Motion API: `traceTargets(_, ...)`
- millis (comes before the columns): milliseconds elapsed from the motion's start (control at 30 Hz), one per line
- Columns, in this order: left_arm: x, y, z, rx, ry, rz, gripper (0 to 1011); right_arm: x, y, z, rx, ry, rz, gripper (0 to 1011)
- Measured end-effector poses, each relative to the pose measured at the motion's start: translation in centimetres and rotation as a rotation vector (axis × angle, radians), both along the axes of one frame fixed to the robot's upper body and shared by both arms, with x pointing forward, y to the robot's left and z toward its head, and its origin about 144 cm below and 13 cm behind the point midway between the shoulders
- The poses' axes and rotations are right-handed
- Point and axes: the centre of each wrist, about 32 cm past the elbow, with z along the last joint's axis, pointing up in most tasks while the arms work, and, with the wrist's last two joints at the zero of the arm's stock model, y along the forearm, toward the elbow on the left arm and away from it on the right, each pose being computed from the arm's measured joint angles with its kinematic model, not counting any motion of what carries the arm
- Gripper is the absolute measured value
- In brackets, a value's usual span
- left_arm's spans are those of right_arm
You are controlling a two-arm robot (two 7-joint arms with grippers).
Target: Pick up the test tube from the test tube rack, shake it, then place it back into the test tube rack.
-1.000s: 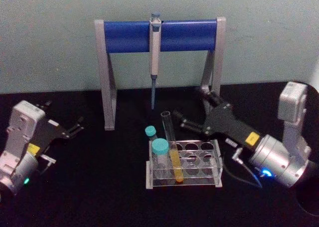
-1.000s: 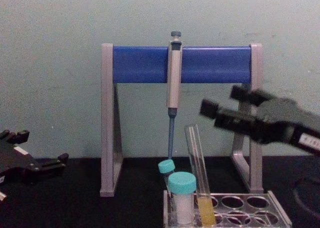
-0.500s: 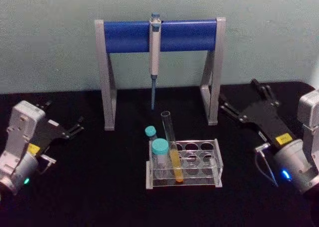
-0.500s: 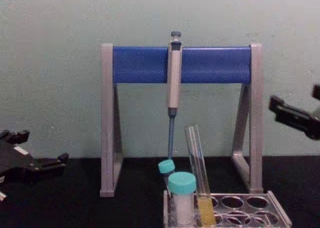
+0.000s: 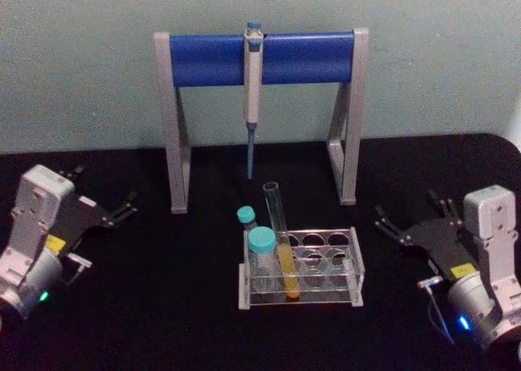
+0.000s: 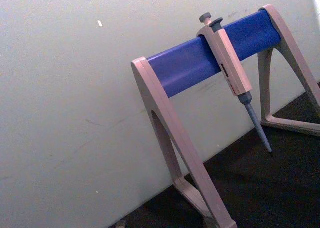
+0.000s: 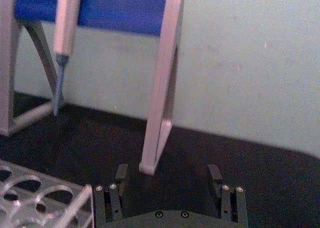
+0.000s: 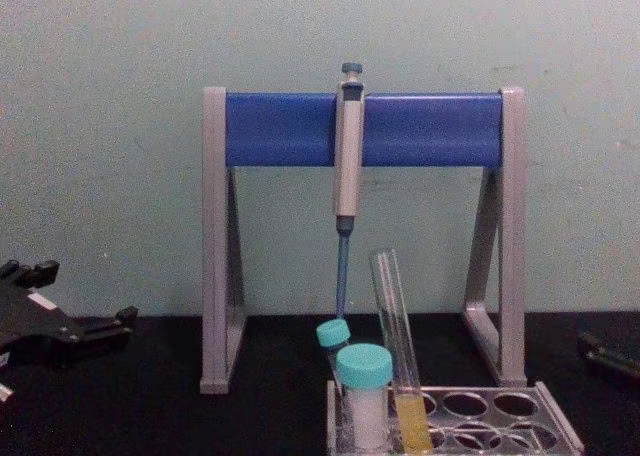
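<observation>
The test tube (image 5: 281,241) is a slim clear tube with yellow liquid at its bottom. It stands leaning in the front left part of the test tube rack (image 5: 355,267), with nothing gripping it. In the chest view the test tube (image 8: 393,326) rises well above the rack (image 8: 556,424). My right gripper (image 5: 409,210) is low at the right of the rack, well apart from it. In the right wrist view this gripper (image 7: 168,174) is open and empty, with a rack corner (image 7: 47,197) beside it. My left gripper (image 5: 104,189) rests open at the far left.
A tall grey-and-blue pipette stand (image 5: 208,59) with a hanging pipette (image 5: 252,86) stands behind the rack. A short teal-capped white tube (image 5: 262,253) and a thin teal-capped tube (image 5: 246,218) sit in the rack's left end. Black table lies between rack and grippers.
My right gripper has drawn back from near the tube's top, moving right and down to the table's right side. The tube stays in the rack. The left arm has not moved.
</observation>
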Motion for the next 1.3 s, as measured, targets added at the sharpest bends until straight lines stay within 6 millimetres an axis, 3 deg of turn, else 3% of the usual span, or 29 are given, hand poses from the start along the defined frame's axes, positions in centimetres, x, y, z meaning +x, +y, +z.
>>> traceTargets(433, 0.0, 0.0, 0.0, 0.0, 0.0, 0.0, 1001, 0.0, -0.1, -2.0, -0.003, 0.091, -0.02, 1000)
traceTargets(1300, 0.0, 0.0, 0.0, 0.0, 0.0, 0.0, 1001, 0.0, -0.1, -2.0, -0.004, 0.089, -0.019, 1000)
